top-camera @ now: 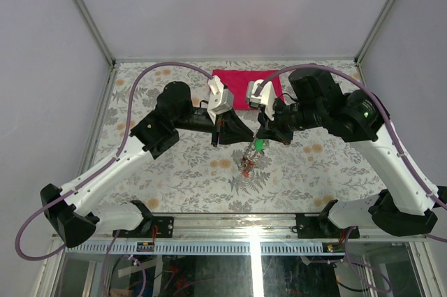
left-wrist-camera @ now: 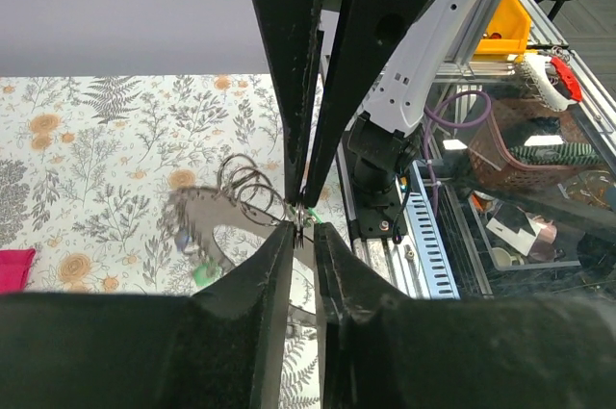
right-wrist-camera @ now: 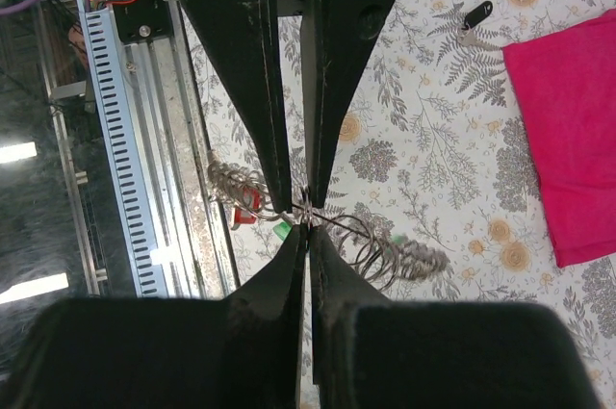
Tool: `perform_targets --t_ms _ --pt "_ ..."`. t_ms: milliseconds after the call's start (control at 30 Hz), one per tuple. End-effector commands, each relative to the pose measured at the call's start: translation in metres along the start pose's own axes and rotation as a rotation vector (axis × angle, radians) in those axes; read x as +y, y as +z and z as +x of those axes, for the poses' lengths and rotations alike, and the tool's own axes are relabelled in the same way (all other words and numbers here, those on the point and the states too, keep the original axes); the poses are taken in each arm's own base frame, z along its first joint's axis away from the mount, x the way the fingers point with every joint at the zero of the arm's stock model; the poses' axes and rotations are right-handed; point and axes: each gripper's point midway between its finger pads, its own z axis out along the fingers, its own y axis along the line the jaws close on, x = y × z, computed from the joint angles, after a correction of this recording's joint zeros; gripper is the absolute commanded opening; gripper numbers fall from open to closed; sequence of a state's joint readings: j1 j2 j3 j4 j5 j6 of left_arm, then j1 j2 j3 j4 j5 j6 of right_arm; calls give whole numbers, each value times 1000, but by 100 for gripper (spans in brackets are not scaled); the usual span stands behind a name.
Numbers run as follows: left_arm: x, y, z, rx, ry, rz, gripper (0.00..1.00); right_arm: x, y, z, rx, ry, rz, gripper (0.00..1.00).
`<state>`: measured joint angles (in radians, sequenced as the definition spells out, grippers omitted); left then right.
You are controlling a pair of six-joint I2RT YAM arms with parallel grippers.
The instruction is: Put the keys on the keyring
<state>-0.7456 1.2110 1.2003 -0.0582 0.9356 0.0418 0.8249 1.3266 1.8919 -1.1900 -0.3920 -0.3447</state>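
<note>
Both clamped on keyring [top-camera: 248,165], left pincer [left-wrist-camera: 303,221], right pincer [right-wrist-camera: 306,221], over floral table [top-camera: 174,171], pale grey walls [top-camera: 230,3].

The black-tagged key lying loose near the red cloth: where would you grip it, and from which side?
Take the key by its black tag, probably pinched across the narrow width from straight above. It lies flat on the table, clear of the cloth, so no side approach gets under it. The tag looks the thickest part, the blade thin.

The right end effector [right-wrist-camera: 306,224] pinches the keyring [right-wrist-camera: 409,257] wire, red- and green-tagged keys [right-wrist-camera: 252,209] beside it
</note>
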Motion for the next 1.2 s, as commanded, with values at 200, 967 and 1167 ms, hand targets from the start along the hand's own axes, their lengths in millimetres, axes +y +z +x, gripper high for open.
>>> perform_targets --t_ms 200,967,1167 --pt "-3 0 -12 -10 35 10 14 0 -7 -23 -102 -45 16 0" --pt "-1 3 -10 1 26 3 0 2 -8 -24 -130 -53 19 2" --pt "11 -1 -13 -36 4 -100 0 -9 -27 -32 -235 -13 155 28"
